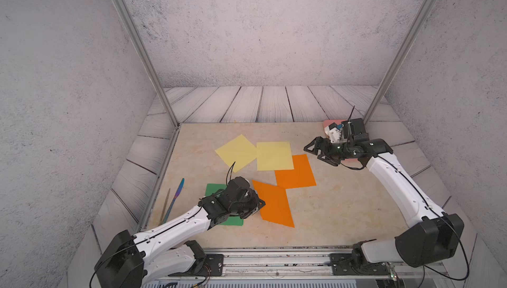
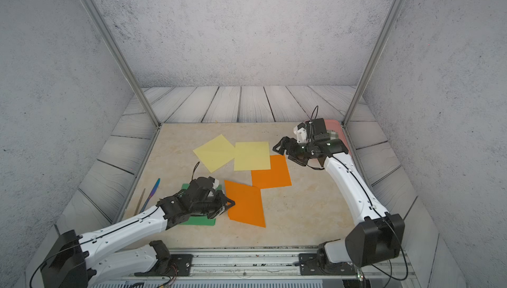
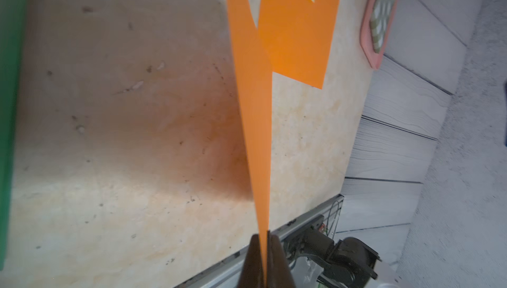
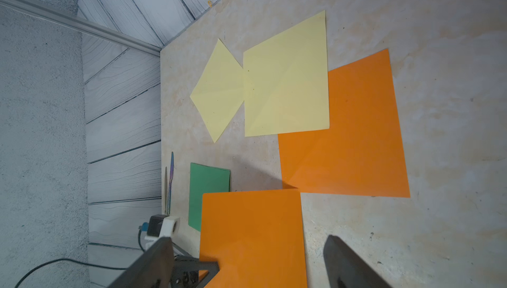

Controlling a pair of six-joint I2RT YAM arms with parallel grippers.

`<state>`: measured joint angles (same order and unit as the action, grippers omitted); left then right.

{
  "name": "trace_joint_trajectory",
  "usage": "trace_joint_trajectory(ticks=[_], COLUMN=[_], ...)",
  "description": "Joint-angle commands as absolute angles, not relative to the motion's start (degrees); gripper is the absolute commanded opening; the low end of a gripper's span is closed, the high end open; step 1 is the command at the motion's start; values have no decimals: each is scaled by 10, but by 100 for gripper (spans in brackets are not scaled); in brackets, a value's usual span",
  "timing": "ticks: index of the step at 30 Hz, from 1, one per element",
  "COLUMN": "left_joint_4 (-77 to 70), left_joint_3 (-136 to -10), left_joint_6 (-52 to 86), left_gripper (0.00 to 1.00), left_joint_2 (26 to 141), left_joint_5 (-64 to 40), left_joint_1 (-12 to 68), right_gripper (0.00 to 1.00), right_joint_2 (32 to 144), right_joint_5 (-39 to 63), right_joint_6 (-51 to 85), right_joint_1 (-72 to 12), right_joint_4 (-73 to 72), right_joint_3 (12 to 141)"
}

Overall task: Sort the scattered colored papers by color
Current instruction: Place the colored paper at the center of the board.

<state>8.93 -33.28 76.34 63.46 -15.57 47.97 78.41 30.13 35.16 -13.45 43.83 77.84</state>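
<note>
On beige tabletop (image 1: 343, 207), five paper shapes are counted: two pale yellow, two orange, one green patch. Left yellow sheet (image 1: 236, 152) is set diamond-wise, one corner touching the edge of the right yellow sheet (image 1: 274, 155). A corner of the latter is laid over the far orange sheet (image 1: 297, 172).

Near orange sheet (image 1: 275, 204) is pinched at its left edge by the left gripper (image 3: 266, 245), jaws closed on it. In the left wrist view it is seen edge-on, raised, with a shadow cast below. Its far corner is seen against the far orange sheet's near edge; contact cannot be told.

Right gripper (image 1: 315, 152) is held wide open and empty above the table, just right of the far orange sheet. Behind it, a pink tray (image 3: 369, 48) with checked cloth (image 3: 382, 12) is noted at the far right corner.

Edges: one blue knife (image 1: 175, 201) and one slim tan utensil (image 1: 165, 204) are lined along the left edge. Open surface is found toward the right and near sides.

Hidden: green paper (image 1: 214, 189) is largely covered by the left arm; whether one sheet or two stacked cannot be told. Tray is mostly masked by the right arm in both top views.
</note>
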Motion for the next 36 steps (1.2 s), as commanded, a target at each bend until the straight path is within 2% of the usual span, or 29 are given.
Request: trace_joint_trajectory(ticks=[1, 10, 16, 21, 28, 36], left_joint_4=[63, 107, 207, 189, 186, 179], left_joint_3=[-346, -371, -348, -295, -365, -410], left_joint_6=[793, 843, 842, 827, 692, 680], left_gripper=[0, 0, 0, 0, 0, 0], left_joint_2=[664, 721, 682, 660, 749, 818], left_joint_5=[-109, -75, -33, -38, -86, -103], left_joint_1=[496, 552, 561, 559, 559, 562], right_gripper=[90, 91, 91, 91, 91, 91], right_joint_2=[738, 718, 715, 712, 727, 735], right_joint_5=[318, 321, 328, 330, 336, 334], right_joint_6=[343, 341, 348, 351, 351, 337], right_joint_1=[-137, -136, -137, -137, -137, -137], right_joint_4=[453, 460, 454, 447, 444, 456], right_joint_3=[773, 759, 742, 729, 734, 737])
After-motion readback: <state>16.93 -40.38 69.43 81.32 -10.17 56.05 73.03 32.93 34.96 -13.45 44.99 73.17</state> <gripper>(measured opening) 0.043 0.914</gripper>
